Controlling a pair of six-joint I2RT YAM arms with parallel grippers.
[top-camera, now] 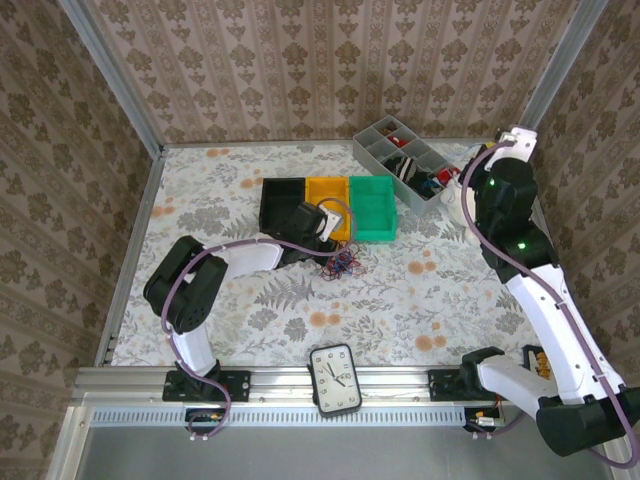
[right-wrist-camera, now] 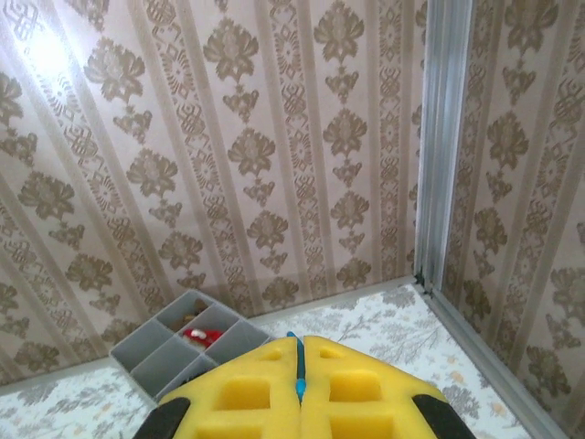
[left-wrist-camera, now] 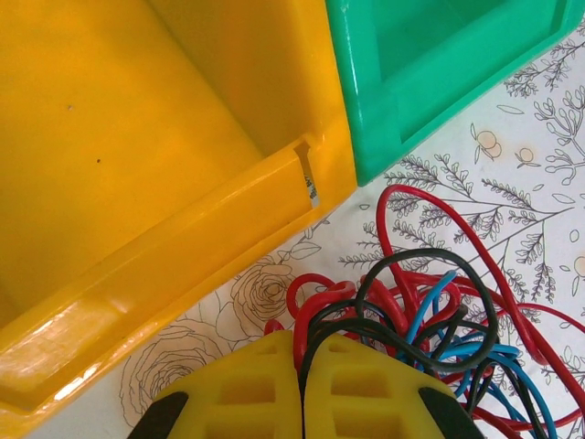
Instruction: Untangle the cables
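Note:
The cables point(left-wrist-camera: 439, 320) lie in a red, blue and black tangle on the floral table, just in front of the yellow bin point(left-wrist-camera: 164, 165). In the top view this small bunch of cables point(top-camera: 345, 265) sits below the bins. My left gripper point(left-wrist-camera: 302, 343) is shut on red and black strands at the tangle's left edge; from above, the left gripper point(top-camera: 332, 250) reaches in from the left. My right gripper point(right-wrist-camera: 299, 340) is raised toward the back right wall corner, shut on a short piece of blue cable point(right-wrist-camera: 298, 366). From above, the right gripper point(top-camera: 516, 140) is high at the far right.
A black bin point(top-camera: 285, 205), the yellow bin point(top-camera: 328, 198) and a green bin point(top-camera: 375, 207) stand in a row behind the tangle. A grey divided organiser point(top-camera: 400, 160) is at the back right. A black clock point(top-camera: 335, 378) rests on the near rail.

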